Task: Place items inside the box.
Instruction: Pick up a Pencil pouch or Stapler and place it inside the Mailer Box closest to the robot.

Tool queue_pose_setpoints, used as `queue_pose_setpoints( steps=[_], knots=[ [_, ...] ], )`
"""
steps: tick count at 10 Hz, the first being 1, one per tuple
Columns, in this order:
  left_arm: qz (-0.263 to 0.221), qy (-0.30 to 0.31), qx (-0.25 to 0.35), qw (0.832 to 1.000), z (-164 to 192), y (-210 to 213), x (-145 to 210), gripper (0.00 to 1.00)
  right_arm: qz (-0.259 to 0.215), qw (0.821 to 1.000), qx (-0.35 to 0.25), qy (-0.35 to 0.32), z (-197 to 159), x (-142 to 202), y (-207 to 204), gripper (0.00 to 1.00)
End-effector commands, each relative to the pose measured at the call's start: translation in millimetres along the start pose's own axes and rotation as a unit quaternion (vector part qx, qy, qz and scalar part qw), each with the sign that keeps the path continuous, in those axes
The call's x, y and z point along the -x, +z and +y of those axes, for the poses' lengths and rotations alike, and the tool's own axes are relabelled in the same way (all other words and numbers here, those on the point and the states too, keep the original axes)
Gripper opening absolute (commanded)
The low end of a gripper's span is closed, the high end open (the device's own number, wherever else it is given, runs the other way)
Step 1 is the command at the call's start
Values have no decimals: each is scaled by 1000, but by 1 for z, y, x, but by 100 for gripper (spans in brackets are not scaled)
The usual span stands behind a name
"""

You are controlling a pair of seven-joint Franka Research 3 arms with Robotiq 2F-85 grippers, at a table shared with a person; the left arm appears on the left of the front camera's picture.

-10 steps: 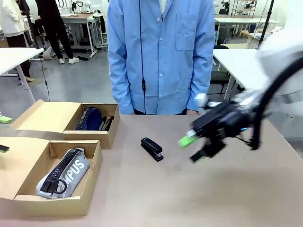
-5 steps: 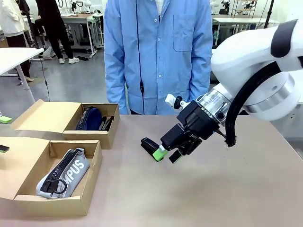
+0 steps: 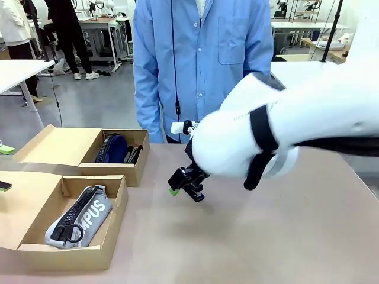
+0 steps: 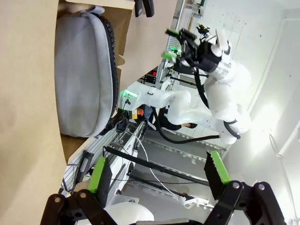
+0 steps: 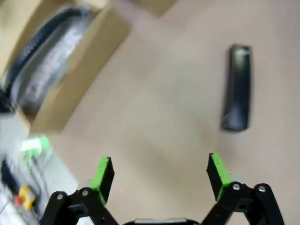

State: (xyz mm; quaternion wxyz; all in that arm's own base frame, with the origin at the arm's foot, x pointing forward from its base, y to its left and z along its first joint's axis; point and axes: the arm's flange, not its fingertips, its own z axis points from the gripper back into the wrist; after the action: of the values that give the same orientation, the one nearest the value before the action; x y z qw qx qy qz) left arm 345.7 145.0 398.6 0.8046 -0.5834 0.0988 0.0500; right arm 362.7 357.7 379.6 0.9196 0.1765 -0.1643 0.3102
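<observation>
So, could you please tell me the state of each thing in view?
Right pincer: open, empty.
Left pincer: open, empty.
Black oblong stapler: closed, flat on tan table.
Near brown cardboard box: open, holding grey fabric pencil case.
Far brown cardboard box: open, holding navy pencil case.

A robotics lab, with white worktables (image 3: 15, 70), grey floor (image 3: 100, 100) and a blue-coated person (image 3: 201, 65).

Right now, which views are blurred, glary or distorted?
Right wrist view: whole frame smeared, stapler and box soft-edged. Front view: background sharp, the near right arm soft. Left wrist view: crisp, rolled sideways, bright wall washed out on the picture's right.
</observation>
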Motion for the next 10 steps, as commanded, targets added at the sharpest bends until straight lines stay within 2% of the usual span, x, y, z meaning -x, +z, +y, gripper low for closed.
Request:
queue_pose_setpoints(
  steps=[1,8,10],
  knots=[
    [7,-10,-2,1000,0,1,6,100,3,995,82,-59,1,-24,-33,100],
    [7,-10,-2,1000,0,1,6,100,29,992,88,-88,-35,-39,-70,100],
    [7,-10,-2,1000,0,1,6,100,36,992,84,-89,-39,-35,-68,100]
  ],
)
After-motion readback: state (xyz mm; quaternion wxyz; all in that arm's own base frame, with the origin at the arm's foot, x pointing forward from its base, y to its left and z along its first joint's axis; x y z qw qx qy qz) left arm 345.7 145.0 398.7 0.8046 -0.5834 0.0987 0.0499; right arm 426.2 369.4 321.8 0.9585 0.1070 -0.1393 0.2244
